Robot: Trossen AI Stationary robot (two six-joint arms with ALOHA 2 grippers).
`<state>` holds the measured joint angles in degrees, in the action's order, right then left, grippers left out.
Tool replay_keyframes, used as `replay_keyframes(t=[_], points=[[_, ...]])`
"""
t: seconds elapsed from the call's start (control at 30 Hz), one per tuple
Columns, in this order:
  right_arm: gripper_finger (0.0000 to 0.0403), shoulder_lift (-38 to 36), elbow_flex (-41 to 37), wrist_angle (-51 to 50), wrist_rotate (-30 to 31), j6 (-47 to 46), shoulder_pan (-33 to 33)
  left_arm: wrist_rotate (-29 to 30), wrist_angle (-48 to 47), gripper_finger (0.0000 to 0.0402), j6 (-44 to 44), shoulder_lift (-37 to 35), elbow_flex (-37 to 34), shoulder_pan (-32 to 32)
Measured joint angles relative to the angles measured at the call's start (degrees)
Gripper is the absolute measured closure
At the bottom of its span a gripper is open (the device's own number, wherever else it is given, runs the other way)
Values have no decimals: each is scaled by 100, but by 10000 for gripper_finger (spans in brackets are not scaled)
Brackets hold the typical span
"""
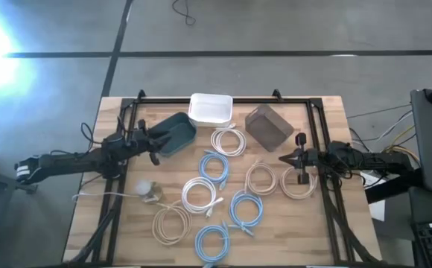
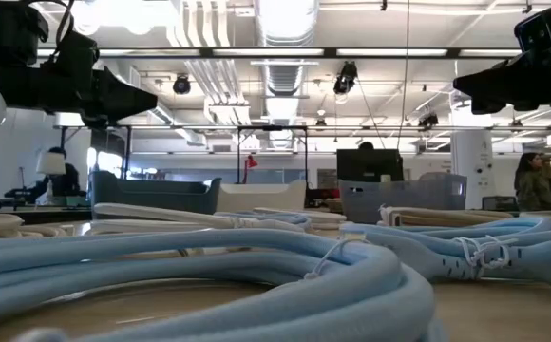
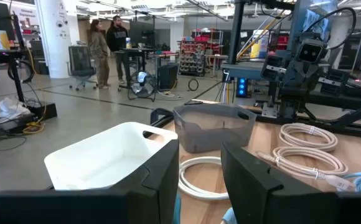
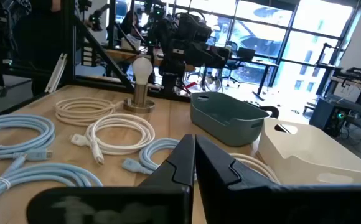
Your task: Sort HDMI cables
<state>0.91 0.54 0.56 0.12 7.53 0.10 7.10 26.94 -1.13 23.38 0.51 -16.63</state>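
I've got the left gripper point(image 1: 165, 139) hovering at the teal bin point(image 1: 173, 135), fingers spread with a clear gap between them; nothing in it. Past its tips sit the white bin point(image 3: 112, 158) and the grey bin point(image 3: 213, 124), with a white coil point(image 3: 199, 177) lying just beyond the fingers. Right gripper point(image 1: 284, 158) is at the other side of the surface point(image 1: 112, 223), fingers pressed together, empty. Directly beside it are two beige coils point(image 1: 261, 179) and point(image 1: 298, 182), the second one under its wrist. Ahead of the right gripper tips: a white coil point(image 4: 119, 134), a beige coil point(image 4: 84, 109) and light blue coils point(image 4: 12, 134), plus the bulb on its base point(image 4: 142, 84) farther off toward the left arm. The remaining HDMI cables lie between the two grippers: blue coils point(image 1: 214, 165), point(image 1: 246, 208), point(image 1: 212, 242), a white coil point(image 1: 199, 195) and a beige coil point(image 1: 171, 223). All coils are loose on the surface, none in any bin as far as I can see.
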Motion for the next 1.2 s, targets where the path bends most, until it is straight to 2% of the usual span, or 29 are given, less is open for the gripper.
replay_keyframes(t=[0.33,0.37,0.53,0.63,1.2], points=[[394,0,2,-2,2,30,0,0,1,278,0,0,0,0],[394,-1,1,-2,2,199,0,1,0,278,0,1,2,0],[394,-2,0,-1,2,2249,0,2,0,278,0,2,1,0],[394,-1,1,-2,2,2719,0,1,0,278,0,1,2,-1],[394,-2,0,-1,2,2550,0,1,0,278,0,0,1,-1]])
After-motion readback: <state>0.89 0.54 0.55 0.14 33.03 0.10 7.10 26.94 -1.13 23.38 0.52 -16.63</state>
